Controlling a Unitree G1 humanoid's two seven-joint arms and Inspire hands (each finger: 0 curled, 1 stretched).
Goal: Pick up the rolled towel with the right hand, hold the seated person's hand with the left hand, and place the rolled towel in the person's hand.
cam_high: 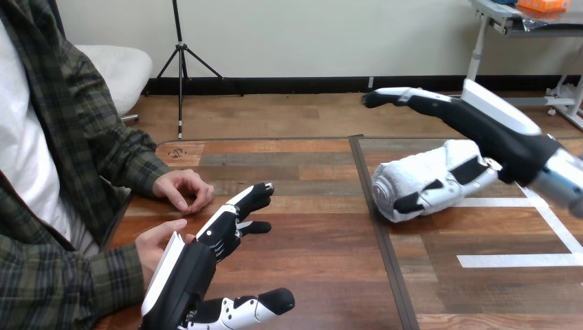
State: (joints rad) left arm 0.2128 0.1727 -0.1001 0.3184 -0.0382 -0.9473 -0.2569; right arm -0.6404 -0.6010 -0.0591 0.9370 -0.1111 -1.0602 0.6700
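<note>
The white rolled towel lies on the table right of the middle, its spiral end facing left. My right hand hovers over it, open: the fingers stretch straight out above and beyond the roll, and the thumb lies along its near side. At the lower left my left hand is open, palm turned right, fingers pointing away from me. The person's hand rests just left of it, partly hidden behind its back; I cannot tell whether they touch.
The person's other hand rests curled on the table farther back at the left. A dark seam runs front to back between two tabletops. White tape lines mark the right tabletop.
</note>
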